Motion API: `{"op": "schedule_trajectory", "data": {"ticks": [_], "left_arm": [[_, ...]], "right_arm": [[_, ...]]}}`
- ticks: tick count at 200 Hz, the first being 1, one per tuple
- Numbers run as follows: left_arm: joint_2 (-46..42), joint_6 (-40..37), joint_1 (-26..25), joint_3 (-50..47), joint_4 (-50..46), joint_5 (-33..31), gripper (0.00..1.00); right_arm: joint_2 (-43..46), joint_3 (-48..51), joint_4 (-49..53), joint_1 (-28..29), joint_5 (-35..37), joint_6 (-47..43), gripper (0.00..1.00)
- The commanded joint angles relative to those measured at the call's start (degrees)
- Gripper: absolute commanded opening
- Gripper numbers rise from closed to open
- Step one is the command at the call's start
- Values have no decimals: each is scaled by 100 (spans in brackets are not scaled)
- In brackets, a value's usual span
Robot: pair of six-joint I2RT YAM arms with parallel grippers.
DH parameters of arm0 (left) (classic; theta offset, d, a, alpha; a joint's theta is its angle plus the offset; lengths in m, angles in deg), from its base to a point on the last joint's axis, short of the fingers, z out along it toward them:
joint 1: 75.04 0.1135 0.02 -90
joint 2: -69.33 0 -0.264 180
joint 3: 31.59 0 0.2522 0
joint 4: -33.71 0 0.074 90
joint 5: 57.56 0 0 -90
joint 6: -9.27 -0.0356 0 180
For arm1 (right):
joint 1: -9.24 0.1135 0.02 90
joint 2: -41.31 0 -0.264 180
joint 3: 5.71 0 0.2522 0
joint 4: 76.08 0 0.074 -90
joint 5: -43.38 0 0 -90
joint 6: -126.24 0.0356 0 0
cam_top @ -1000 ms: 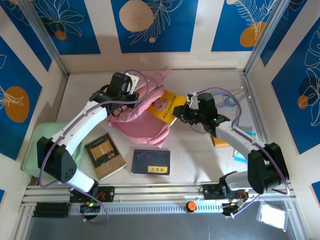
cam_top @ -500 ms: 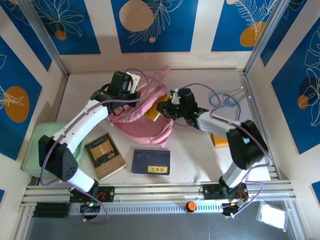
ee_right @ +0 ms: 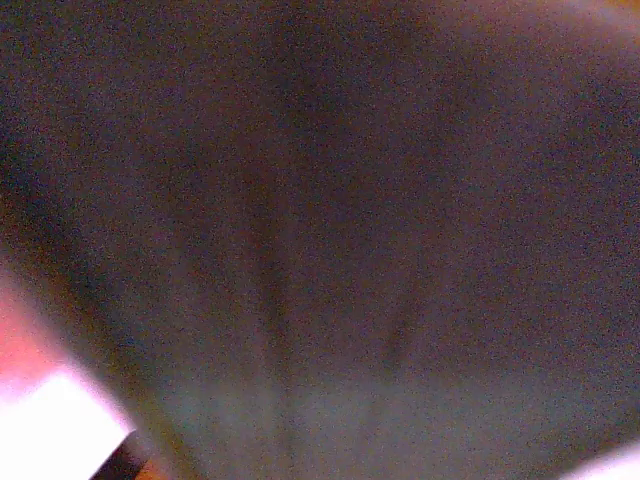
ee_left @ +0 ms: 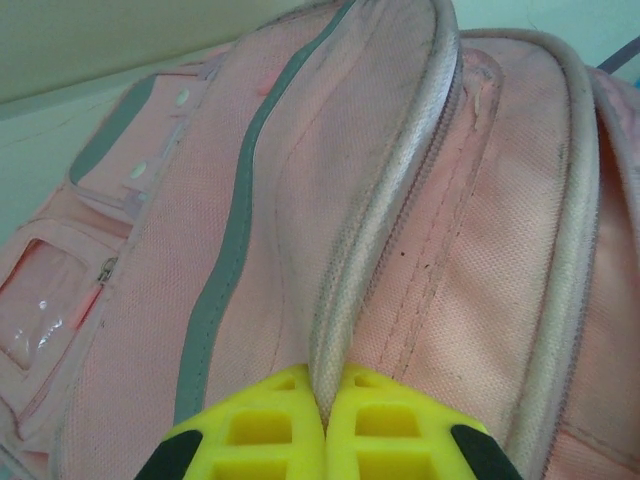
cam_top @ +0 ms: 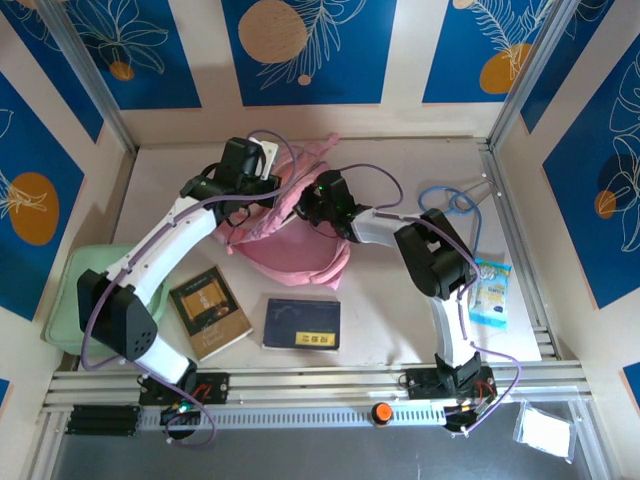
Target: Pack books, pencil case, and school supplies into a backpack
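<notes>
The pink backpack [cam_top: 290, 255] lies in the middle of the table with its mouth facing the right. My left gripper [cam_top: 258, 190] is shut on the backpack's grey-piped rim, and in the left wrist view its yellow fingers [ee_left: 260, 425] pinch that seam on the backpack [ee_left: 420, 200]. My right gripper [cam_top: 308, 205] reaches into the mouth from the right. Fabric hides its jaws, and the right wrist view is dark and blurred. A brown book [cam_top: 208, 310] and a navy book [cam_top: 302, 323] lie flat near the front edge. The pencil case is out of view.
A pale green tray [cam_top: 62, 300] sits at the left edge. A blue and white packet [cam_top: 490, 290] lies at the right, with a blue cable loop [cam_top: 445, 198] behind it. Walls close in the back and both sides.
My right gripper has swung left from beside the backpack into its mouth, carrying the yellow book, which no longer shows. The left gripper has kept its hold on the rim.
</notes>
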State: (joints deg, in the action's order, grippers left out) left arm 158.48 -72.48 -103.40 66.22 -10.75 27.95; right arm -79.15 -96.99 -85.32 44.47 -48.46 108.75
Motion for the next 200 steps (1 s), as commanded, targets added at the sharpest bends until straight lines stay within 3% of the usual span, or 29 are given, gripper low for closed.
{"op": "schedule_trajectory", "data": {"ticks": [1, 29, 45, 107, 165, 200], "left_arm": [[-73, 200, 40, 375, 688, 166, 0], [-55, 256, 89, 310, 673, 176, 0], [-30, 321, 133, 249, 703, 203, 0], [105, 437, 354, -80, 831, 167, 0], [290, 768, 558, -846, 1057, 279, 0], [81, 1125, 590, -1283, 1330, 501, 61]], "right_arm": [[-165, -271, -29, 116, 132, 183, 26], [26, -69, 215, 73, 105, 191, 59], [262, 185, 288, 46, 132, 224, 67], [1270, 1288, 422, -68, -99, -278, 69], [2662, 2341, 1840, -52, 466, -2574, 67], [3416, 2496, 3216, 166, 1239, -3546, 70]]}}
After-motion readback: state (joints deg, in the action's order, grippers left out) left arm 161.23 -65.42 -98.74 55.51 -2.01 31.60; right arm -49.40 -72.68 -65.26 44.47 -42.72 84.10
